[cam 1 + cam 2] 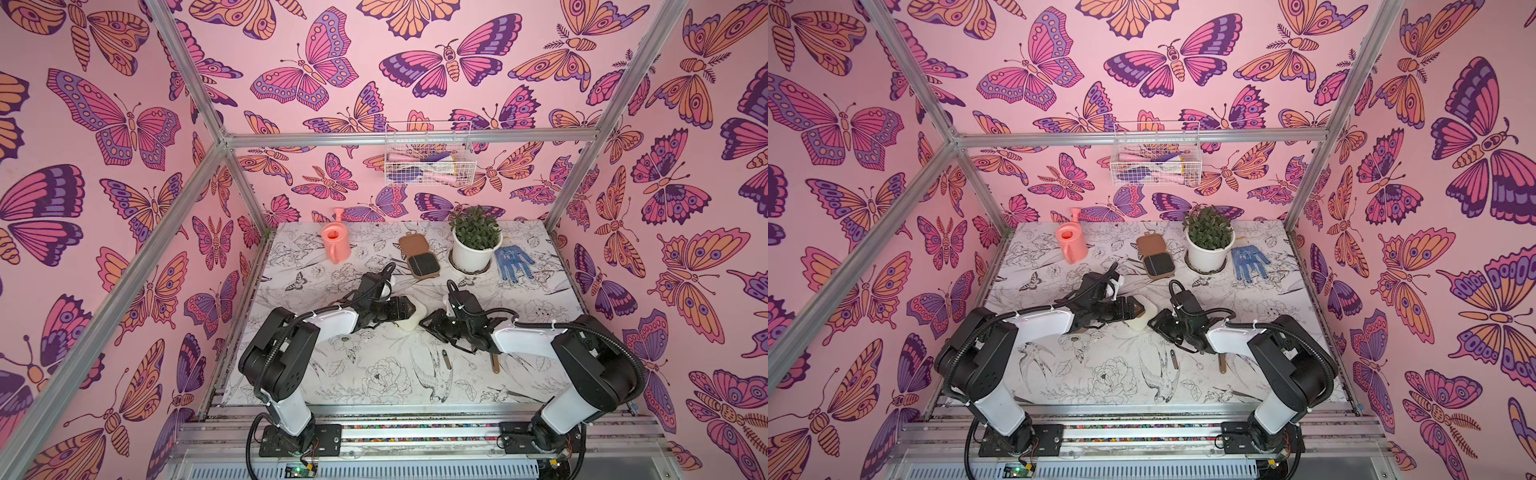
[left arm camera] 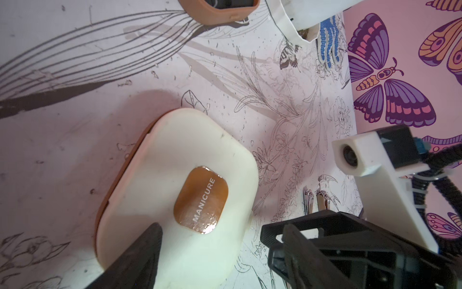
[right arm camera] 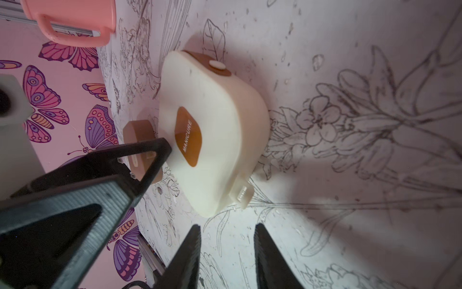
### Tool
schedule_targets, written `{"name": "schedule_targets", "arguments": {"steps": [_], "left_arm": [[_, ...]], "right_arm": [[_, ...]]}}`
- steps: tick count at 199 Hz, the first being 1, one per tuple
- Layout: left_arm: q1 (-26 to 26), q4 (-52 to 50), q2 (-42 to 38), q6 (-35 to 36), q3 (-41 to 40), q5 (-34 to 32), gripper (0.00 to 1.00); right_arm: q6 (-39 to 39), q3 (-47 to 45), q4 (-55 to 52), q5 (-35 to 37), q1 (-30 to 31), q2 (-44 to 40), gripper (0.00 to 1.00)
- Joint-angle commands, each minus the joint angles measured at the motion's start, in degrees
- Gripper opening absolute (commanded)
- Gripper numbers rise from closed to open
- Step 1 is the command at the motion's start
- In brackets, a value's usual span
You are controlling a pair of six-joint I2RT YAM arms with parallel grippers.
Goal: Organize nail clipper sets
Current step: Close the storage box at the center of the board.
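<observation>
In both top views the cream case (image 1: 413, 320) (image 1: 1144, 322) lies closed, central on the worktop (image 1: 353, 374). Left wrist view: left hand (image 2: 222, 226) spread, one finger (image 2: 140, 250) on the lid. Right wrist view: right hand (image 3: 226, 250) closing and empty near it.

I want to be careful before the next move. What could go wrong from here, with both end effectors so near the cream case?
One fingertip of the left end effector touches the top of the cream case; a push may slide it against the tan case beside it. The closing right end effector is close, so the two could collide. The right arm hangs near loose metal tools and might sweep them.
</observation>
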Motion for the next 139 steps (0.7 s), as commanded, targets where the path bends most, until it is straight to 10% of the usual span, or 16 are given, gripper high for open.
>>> {"name": "schedule_targets", "arguments": {"steps": [1, 139], "left_arm": [[0.07, -8.68, 1.85, 1.12, -1.60, -3.87, 0.78], [0.05, -10.19, 1.73, 2.60, -0.25, -4.35, 0.79]], "right_arm": [[1.50, 2.63, -0.73, 0.85, -0.19, -0.84, 0.35], [-0.17, 6.69, -1.09, 1.63, -0.25, 7.02, 0.30]]}}
